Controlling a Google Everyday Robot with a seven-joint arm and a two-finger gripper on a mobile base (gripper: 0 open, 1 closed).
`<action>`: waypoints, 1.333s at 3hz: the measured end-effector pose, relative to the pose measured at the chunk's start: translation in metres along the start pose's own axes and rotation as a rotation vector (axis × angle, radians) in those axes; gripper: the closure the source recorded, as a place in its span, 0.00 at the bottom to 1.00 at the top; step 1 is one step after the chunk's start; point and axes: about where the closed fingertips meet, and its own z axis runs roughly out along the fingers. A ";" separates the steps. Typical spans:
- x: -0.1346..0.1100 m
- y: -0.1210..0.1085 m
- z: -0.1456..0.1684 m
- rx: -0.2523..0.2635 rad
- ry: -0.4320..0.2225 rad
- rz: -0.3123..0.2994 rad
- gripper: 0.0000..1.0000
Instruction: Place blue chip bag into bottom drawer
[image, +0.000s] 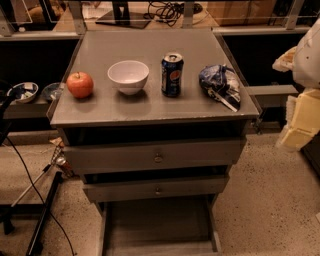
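Observation:
The blue chip bag (220, 84) lies crumpled on the right side of the grey cabinet top (150, 112), right of an upright Pepsi can (172, 75). The bottom drawer (157, 225) is pulled out at the foot of the cabinet, and its flat grey floor shows with nothing on it. My gripper (299, 120) is at the right edge of the view, off to the right of the cabinet and above the level of its top. It is apart from the bag and holds nothing that I can see.
A white bowl (128, 76) and a red apple (80, 84) stand on the cabinet top left of the can. Two upper drawers with small knobs (158, 158) are slightly pulled out. Cables and a black stand (40, 215) lie on the floor at left. Shelves with bowls (22, 91) stand behind at left.

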 end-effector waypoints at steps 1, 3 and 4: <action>-0.001 -0.007 0.005 0.008 -0.015 -0.009 0.00; -0.005 -0.045 0.050 -0.027 -0.037 -0.033 0.00; -0.005 -0.046 0.052 -0.029 -0.037 -0.033 0.00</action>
